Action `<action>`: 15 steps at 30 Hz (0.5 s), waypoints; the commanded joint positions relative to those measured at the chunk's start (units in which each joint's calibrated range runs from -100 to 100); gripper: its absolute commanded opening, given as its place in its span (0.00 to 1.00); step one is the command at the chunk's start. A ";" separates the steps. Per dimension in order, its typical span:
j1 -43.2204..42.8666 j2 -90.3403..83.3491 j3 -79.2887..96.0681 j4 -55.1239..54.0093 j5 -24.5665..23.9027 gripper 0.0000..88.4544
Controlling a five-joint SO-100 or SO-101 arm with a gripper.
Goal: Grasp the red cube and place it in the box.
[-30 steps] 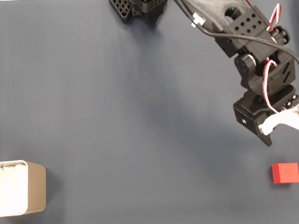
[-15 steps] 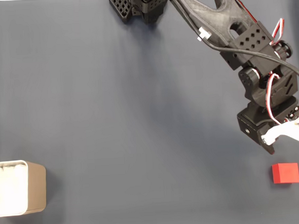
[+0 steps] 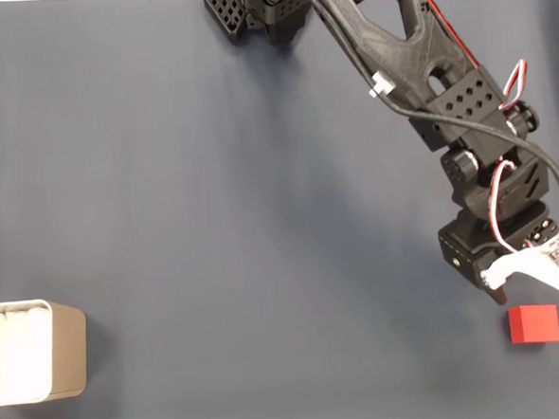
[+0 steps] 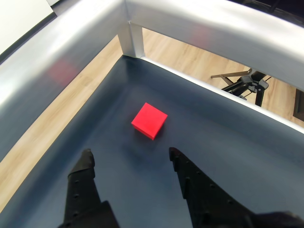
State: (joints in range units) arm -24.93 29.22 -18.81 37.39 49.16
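Just ahead of the gripper (image 4: 129, 159), past its two dark fingertips in the wrist view: the red cube (image 4: 149, 120). Small block, bright uniform red, matte faces, sharp edges, no markings. It sits flat on the dark blue-grey mat (image 4: 228, 137), turned a little so one corner points toward the fingers. Cube lies apart from both fingertips, roughly in line with the gap between them, slightly nearer the right-hand finger as that view shows it.

Gripper state: jaws spread wide, nothing between them, mat visible through the gap.

Fixed view: cube (image 3: 534, 324) rests near the lower right of the mat (image 3: 214, 223), just below and to the right of the gripper head (image 3: 498, 291), close but not touching. Arm (image 3: 422, 58) reaches down from its base at the top edge; red and white wires loop along the wrist. A white part sticks out from the gripper head toward the right edge.

Container: the box (image 3: 41, 349) stands far across the mat from the gripper, at the lower left, cut by the picture's left edge. Beige-tan wall, rounded corners, pale rim, white inside. No object can be made out in it; the interior reads as plain white.

Beyond the mat in the wrist view: metal frame rails (image 4: 199, 23) and wood flooring (image 4: 190, 59).
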 commanded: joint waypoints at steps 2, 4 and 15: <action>0.92 -0.11 -3.46 -2.14 0.00 0.42; 0.99 0.59 -3.73 -2.72 0.10 0.42; 1.20 5.35 -8.66 -3.95 0.34 0.43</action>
State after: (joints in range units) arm -24.41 35.39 -23.96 35.08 49.16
